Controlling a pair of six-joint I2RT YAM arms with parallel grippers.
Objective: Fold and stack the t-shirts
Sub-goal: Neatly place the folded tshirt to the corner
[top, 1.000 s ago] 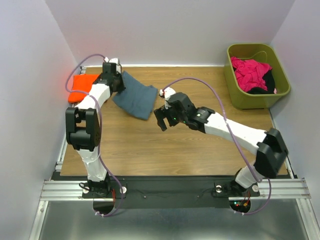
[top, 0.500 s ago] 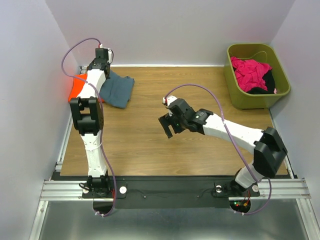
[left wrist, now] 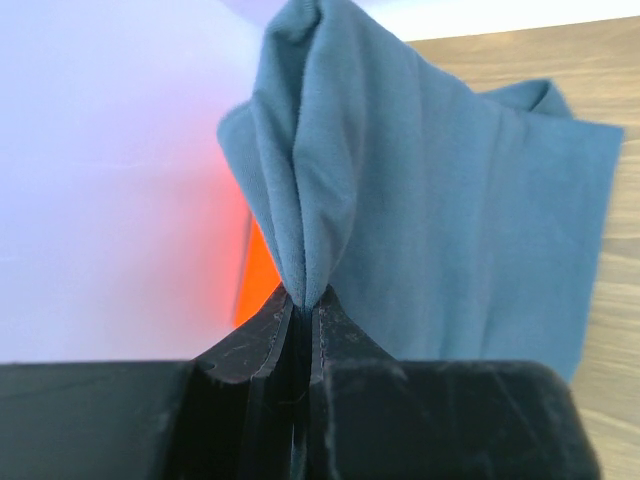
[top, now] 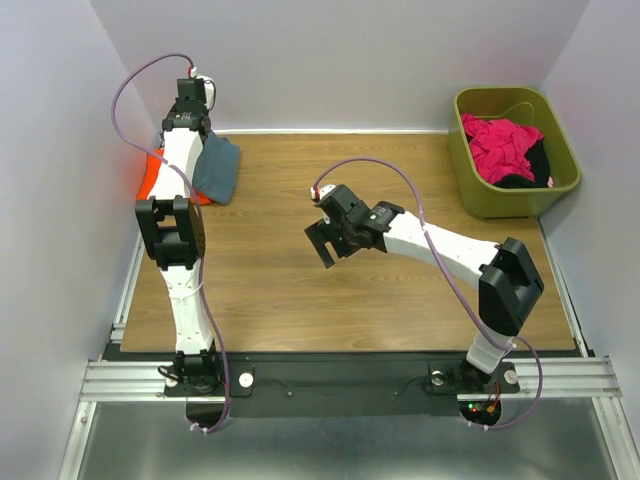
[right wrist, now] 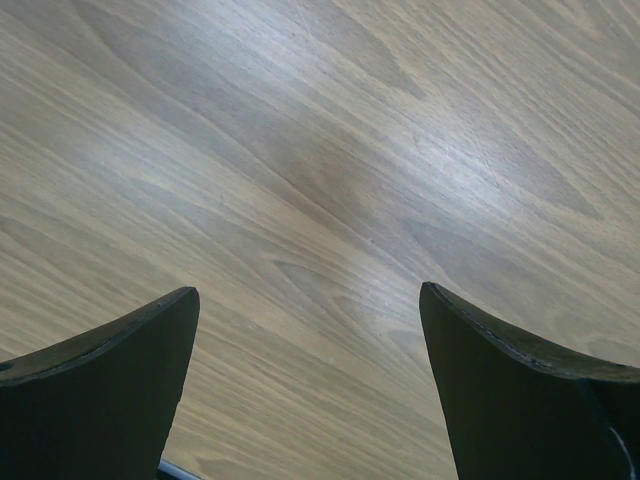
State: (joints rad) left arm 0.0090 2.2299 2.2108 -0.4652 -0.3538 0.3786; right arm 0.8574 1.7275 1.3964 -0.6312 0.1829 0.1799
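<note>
Left gripper [left wrist: 300, 300] is at the far left corner of the wooden table [top: 300, 300], with its two dark jaws pressed together on a pinched fold of the slate blue-grey t-shirt [left wrist: 430, 200]. In the left wrist view the cloth rises from the jaws in a bunched ridge. It then spreads out to the right in a broad, loosely folded panel with the wood of the table beyond it. From above, this shirt shows as a small folded shape just right of the left arm's forearm, close to the back wall. The bright orange t-shirt [top: 150, 178] lies against the left wall at the table's far left edge. It is largely covered by the left arm, and its right side is at or under the edge of the blue-grey shirt. Whether the two shirts touch cannot be told. In the left wrist view a sliver of orange shows just left of the jaws. The right gripper [top: 322, 245] is near the middle of the table, well apart from both shirts. Its jaws are spread wide and hold nothing, and only bare wood grain shows between them in the right wrist view. A green bin [top: 470, 195] at the far right corner holds pink cloth [top: 500, 145] and black cloth [top: 535, 165].
</note>
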